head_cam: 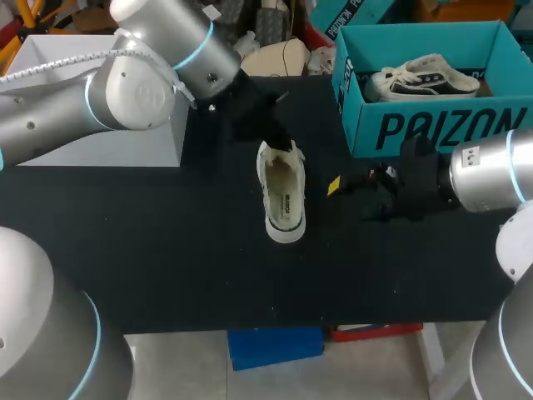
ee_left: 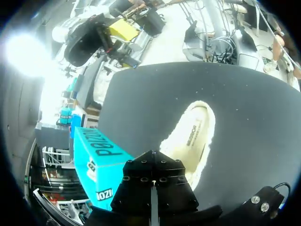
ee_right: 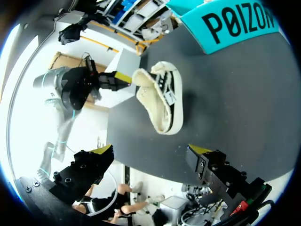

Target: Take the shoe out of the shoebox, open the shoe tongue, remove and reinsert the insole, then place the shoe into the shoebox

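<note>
Head view first: the shoe stands on the black table, outside the shoebox, with its cream inside facing up and its rounded heel pointing toward the near edge. The left gripper sits right at the toe end, its black body covering the rim of the opening. Whether it is clamped on the shoe or only resting against it, I cannot tell. From the left wrist view the shoe lies just ahead of and under that gripper, which hides the toe.

Over to the right wrist view. The right gripper is spread wide, with its yellow tips far apart and holding nothing. The shoe lies ahead of it, apart, with only bare table between them.

Moving outward, the teal shoebox stands beside the right gripper on its far side, open at the top. A second shoe, white with dark trim, lies inside it. The left arm crosses in from the far left, passing above a white box that stands behind the left gripper.
</note>
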Available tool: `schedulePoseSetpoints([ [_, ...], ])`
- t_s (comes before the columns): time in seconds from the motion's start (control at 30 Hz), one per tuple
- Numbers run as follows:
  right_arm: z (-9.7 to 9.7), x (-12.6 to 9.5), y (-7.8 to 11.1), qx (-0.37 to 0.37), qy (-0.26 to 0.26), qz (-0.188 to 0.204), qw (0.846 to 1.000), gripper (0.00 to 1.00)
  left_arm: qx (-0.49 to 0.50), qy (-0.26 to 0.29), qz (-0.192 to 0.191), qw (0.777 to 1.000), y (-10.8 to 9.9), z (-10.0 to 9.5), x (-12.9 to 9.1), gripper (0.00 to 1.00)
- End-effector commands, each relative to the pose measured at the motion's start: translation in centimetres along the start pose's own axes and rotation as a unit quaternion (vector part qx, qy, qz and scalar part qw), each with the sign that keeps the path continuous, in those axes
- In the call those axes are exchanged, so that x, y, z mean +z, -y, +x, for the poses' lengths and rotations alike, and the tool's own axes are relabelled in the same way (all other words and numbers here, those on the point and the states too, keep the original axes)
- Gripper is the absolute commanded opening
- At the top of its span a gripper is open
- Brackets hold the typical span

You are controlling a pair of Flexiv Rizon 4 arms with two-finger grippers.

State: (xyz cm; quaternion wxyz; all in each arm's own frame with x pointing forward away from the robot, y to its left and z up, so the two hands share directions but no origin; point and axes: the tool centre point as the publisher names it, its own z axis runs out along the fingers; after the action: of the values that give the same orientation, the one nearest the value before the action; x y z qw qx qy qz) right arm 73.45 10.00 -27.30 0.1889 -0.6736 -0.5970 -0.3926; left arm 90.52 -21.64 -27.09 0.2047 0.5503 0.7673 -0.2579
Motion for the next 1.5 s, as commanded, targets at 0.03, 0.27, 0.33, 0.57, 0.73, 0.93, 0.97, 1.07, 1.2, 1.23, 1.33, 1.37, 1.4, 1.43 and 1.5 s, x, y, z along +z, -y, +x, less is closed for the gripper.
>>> schedulePoseSetpoints([
  [0.03,0.0,0.0,0.0,0.000,0.000,0.000,1.000,1.00,-0.040,0.075,-0.032,0.996,-1.0,0.1,-1.6,0.00],
  [0.27,0.0,0.0,0.0,0.000,0.000,0.000,1.000,1.00,-0.068,0.073,-0.074,0.992,-4.9,-0.3,-0.2,0.00],
  [0.33,0.0,0.0,0.0,0.000,0.000,0.000,1.000,1.00,-0.083,0.084,-0.075,0.990,-5.9,-0.3,0.5,0.00],
  [0.57,0.0,0.0,0.0,0.000,0.000,0.000,1.000,1.00,-0.105,0.086,-0.087,0.987,-8.3,0.1,2.2,0.00],
  [0.73,0.0,0.0,0.0,0.000,0.000,0.000,1.000,1.00,-0.106,0.069,-0.073,0.989,-8.2,0.7,3.2,0.00],
  [0.93,0.0,0.0,0.0,0.000,0.000,0.000,1.000,1.00,-0.093,0.031,-0.052,0.994,-5.6,2.1,3.9,0.00],
  [0.97,0.0,0.0,0.0,0.000,0.000,0.000,1.000,1.00,-0.088,0.025,-0.051,0.994,-5.2,2.4,4.0,0.00],
  [1.07,0.0,0.0,0.0,0.000,0.000,0.000,1.000,1.00,-0.087,0.009,-0.037,0.996,-4.1,3.3,4.9,0.00],
  [1.2,0.0,0.0,0.0,0.000,0.000,0.000,1.000,1.00,-0.092,-0.008,-0.021,0.995,-2.4,4.6,5.9,0.00],
  [1.23,0.0,0.0,0.0,0.000,0.000,0.000,1.000,1.00,-0.094,-0.012,-0.018,0.995,-2.2,4.8,6.2,0.00],
  [1.33,0.0,0.0,0.0,0.000,0.000,0.000,1.000,1.00,-0.096,-0.018,-0.016,0.995,-1.8,5.4,6.6,0.00],
  [1.37,0.0,0.0,0.0,0.000,0.000,0.000,1.000,1.00,-0.097,-0.018,-0.015,0.995,-1.6,5.5,6.6,0.00],
  [1.4,0.0,0.0,0.0,0.000,0.000,0.000,1.000,1.00,-0.096,-0.021,-0.015,0.995,-1.5,5.7,6.7,0.00],
  [1.43,0.0,0.0,0.0,0.000,0.000,0.000,1.000,1.00,-0.098,-0.022,-0.014,0.995,-1.4,5.8,6.7,0.00],
  [1.5,0.0,0.0,0.0,0.000,0.000,0.000,1.000,1.00,-0.097,-0.025,-0.012,0.995,-1.1,6.0,6.7,0.00],
])
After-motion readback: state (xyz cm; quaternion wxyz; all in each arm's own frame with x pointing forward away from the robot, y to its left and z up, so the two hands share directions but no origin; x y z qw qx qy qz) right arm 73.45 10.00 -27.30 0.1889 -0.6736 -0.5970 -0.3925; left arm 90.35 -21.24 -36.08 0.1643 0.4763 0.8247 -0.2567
